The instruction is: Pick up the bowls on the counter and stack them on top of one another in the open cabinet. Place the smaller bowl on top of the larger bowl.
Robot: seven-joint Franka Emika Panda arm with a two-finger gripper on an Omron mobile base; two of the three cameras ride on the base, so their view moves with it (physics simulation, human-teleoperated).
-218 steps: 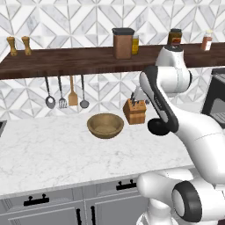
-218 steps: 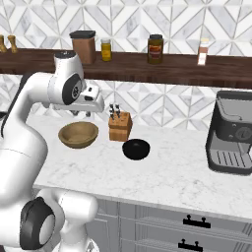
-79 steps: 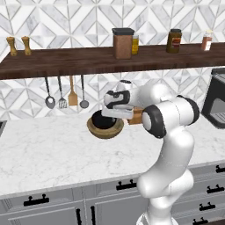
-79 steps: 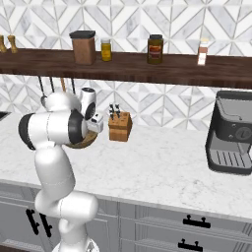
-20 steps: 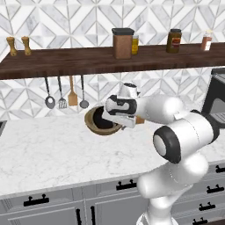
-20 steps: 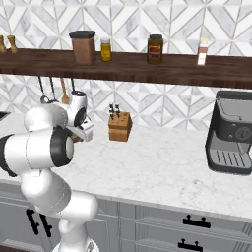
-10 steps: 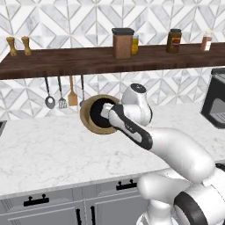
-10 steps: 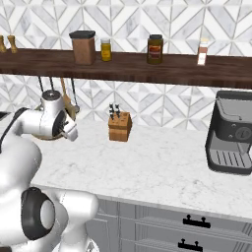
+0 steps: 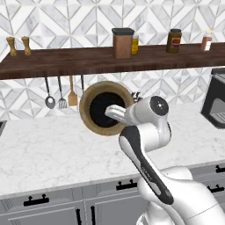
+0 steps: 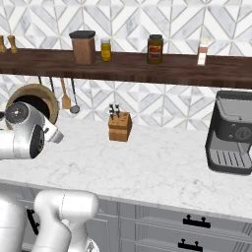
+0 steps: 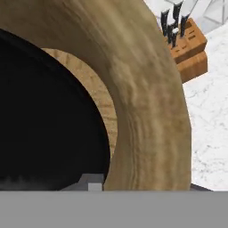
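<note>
The larger bowl [image 9: 89, 95], light-brown wood with a thick rim, hangs in the air just under the open cabinet [image 9: 66, 64], tipped on edge so its mouth faces the base cameras. The smaller bowl [image 9: 97, 110], glossy black, sits nested inside it. My gripper [image 9: 110, 111] is shut on the wooden bowl's right rim. In the hand view the wooden rim [image 11: 149, 98] runs between the fingers, with the black bowl [image 11: 44, 124] on its inner side. From the right base view the wooden bowl [image 10: 23, 92] peeks out behind the arm, above the counter [image 10: 147, 157].
A knife block [image 10: 119, 126] stands at the wall to the right of the bowls. A coffee machine [image 10: 231, 133] sits at the far right. Ladles and a spatula [image 9: 61, 94] hang left of the bowl. Jars and a canister [image 9: 122, 43] occupy the shelf's right half.
The wooden bowl with the black one inside has risen off the counter and tipped up to face the cameras. The arm swung left with it.
</note>
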